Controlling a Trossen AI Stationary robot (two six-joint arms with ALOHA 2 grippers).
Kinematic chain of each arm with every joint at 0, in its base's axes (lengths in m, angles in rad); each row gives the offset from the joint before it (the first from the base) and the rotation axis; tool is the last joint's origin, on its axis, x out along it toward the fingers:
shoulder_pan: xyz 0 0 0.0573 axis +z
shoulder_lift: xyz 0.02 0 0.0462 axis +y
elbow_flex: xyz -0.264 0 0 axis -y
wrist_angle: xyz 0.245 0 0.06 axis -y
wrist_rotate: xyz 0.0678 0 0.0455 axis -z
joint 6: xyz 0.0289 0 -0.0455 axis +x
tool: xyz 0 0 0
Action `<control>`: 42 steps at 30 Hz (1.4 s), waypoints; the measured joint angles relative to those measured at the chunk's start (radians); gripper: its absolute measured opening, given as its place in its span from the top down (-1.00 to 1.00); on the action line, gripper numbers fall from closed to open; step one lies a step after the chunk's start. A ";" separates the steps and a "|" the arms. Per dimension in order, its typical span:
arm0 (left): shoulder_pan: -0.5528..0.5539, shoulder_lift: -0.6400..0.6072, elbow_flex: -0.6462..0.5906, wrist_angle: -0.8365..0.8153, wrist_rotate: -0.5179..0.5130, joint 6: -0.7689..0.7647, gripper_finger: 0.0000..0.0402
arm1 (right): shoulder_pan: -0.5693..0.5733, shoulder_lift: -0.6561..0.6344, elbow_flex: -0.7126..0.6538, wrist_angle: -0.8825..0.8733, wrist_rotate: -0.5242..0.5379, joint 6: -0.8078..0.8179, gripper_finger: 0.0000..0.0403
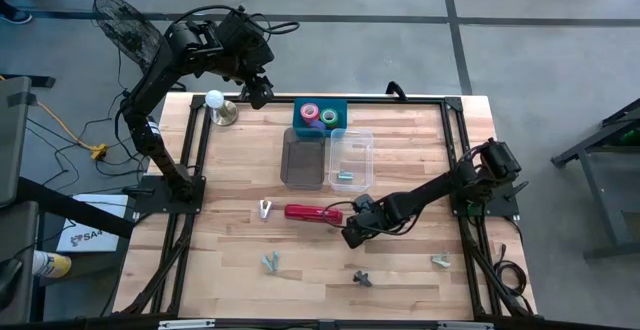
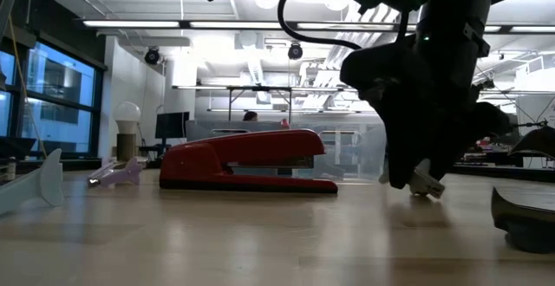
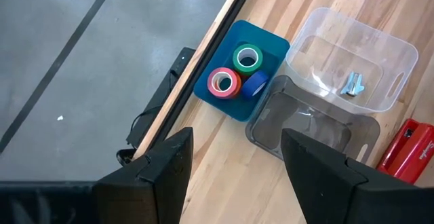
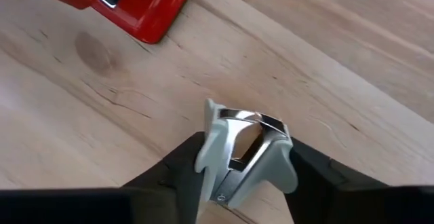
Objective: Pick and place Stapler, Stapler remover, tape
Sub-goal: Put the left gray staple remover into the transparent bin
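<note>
From above, the wooden table (image 1: pixel 400 170) carries tape rolls (image 1: pixel 318 115) binned in blue; the red stapler (image 1: pixel 312 212) remains unplaced. At table height, it lies flat. The left gripper (image 3: pixel 234 159) hangs open, empty. The right gripper (image 4: pixel 244 170) is closed around a grey staple remover (image 4: pixel 244 153).

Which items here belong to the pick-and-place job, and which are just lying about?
Job:
red stapler
staple remover between the right gripper's fingers
tape rolls in the blue bin
clear bin
smoky bin

Lying about:
fan
light bulb
</note>
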 joint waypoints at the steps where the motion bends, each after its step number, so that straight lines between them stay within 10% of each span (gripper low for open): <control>1: 0.000 0.000 0.000 0.000 0.000 0.000 -0.09 | 0.000 0.000 0.000 -0.002 -0.001 0.000 0.23; 9: 0.000 0.000 0.000 0.000 0.000 0.000 -0.09 | 0.000 0.000 0.000 -0.003 -0.012 0.001 0.52; 29: 0.000 0.000 0.000 0.000 0.001 0.000 -0.09 | -0.007 -0.127 -0.001 -0.001 0.021 -0.021 0.52; 42: 0.000 0.000 0.000 0.000 0.004 -0.001 -0.09 | -0.208 -0.301 0.000 0.000 0.074 -0.375 0.52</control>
